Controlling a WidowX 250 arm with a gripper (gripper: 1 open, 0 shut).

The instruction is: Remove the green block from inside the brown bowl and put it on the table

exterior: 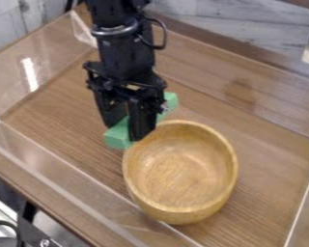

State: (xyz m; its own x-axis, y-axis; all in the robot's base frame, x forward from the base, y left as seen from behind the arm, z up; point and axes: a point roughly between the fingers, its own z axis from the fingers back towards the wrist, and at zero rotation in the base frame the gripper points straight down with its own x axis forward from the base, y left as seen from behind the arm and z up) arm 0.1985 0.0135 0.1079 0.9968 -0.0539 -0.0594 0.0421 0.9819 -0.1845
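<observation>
My black gripper (128, 123) points down and is shut on the green block (116, 136), whose bright green ends stick out below and to the right of the fingers. The block hangs just left of the brown bowl (181, 171), outside its rim and close above the table (54, 111); whether it touches the wood I cannot tell. The round light-brown wooden bowl sits empty at the lower right, its grainy inside fully visible.
Clear acrylic walls (42, 159) run along the table's left and front edges, and a small clear stand (86, 29) is at the back left. A pale surface (254, 19) lies beyond the far edge.
</observation>
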